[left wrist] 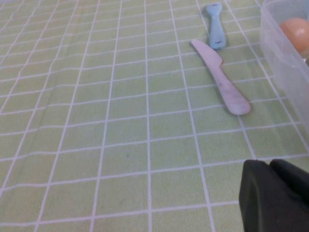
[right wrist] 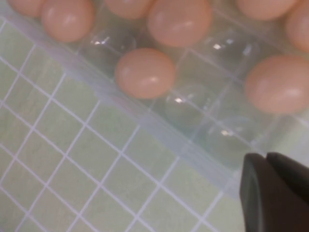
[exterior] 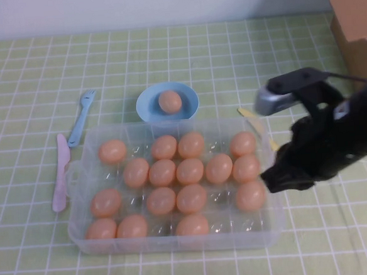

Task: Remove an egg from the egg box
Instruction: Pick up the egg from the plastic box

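Note:
The clear plastic egg box [exterior: 83,231] sits mid-table and holds several peach-orange eggs, such as the one at its right side [exterior: 250,196]. One more egg [exterior: 169,101] lies in a light-blue bowl [exterior: 147,110] behind the box. My right gripper [exterior: 276,180] hovers at the box's right edge, shut and empty. In the right wrist view it [right wrist: 268,159] is just outside the box rim [right wrist: 159,137], near an egg [right wrist: 145,72]. My left gripper [left wrist: 270,165] is shut and empty over bare cloth, left of the box wall [left wrist: 280,63]; it is out of the high view.
A pink plastic knife [exterior: 61,174] and a blue fork [exterior: 81,116] lie left of the box; both also show in the left wrist view, knife [left wrist: 219,77] and fork [left wrist: 215,26]. A yellow utensil [exterior: 253,121] lies behind the box's right end. A brown cardboard box [exterior: 355,18] stands far right.

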Robot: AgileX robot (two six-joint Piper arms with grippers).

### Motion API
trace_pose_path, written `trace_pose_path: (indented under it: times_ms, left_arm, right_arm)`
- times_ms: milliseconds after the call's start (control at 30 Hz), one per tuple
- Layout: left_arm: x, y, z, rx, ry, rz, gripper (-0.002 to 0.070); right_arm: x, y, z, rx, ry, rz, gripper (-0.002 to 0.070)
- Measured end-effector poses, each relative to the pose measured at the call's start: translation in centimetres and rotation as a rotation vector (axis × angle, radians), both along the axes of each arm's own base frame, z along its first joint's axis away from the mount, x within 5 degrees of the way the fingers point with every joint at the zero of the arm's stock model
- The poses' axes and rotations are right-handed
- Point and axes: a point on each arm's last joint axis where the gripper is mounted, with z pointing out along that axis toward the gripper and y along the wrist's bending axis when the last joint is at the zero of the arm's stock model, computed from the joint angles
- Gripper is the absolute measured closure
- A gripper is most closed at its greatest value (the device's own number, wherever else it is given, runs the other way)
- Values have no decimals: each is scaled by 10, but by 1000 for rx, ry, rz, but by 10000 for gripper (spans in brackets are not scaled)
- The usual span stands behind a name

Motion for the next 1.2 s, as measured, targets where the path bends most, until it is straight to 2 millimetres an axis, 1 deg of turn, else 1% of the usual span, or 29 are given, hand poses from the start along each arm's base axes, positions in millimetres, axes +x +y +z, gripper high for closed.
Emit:
trace_pose_path:
  times_ms: [67,167,233,300,433,533,567,633,700,933,1067,1200]
  left_arm:
    - [0,0,0,0,0,0,680]
    - [0,0,0,0,0,0,680]
    - [0,0,0,0,0,0,680]
    - [0,0,0,0,0,0,680]
    - [0,0,0,0,0,0,680]
    - [0,0,0,0,0,0,680]
    - [0,0,0,0,0,0,680]
    - [0,0,0,0,0,0,680]
    - [0,0,0,0,0,0,680]
    - [0,0,0,0,0,0,680]
    - [0,0,0,0,0,0,680]
    - [0,0,0,0,0,0,680]
  right_arm:
    - [6,17,-2,-19,-5,49,694]
    - [13,36,-7,-56,-12,110,689]
    - [17,45,-11,-83,-8,145,666]
    - [22,50,-15,-113,8,171,622]
    - [30,54,-27,-188,50,208,459]
    - [34,54,-35,-234,67,223,309]
    - [35,54,-36,-239,71,213,272]
    - [38,55,-40,-243,89,170,232]
    - [40,55,-41,-243,98,105,213]
    - [48,58,-46,-213,106,-53,200]
    - [52,60,-49,-201,92,-84,200]
    - [57,61,-59,-221,92,-89,200]
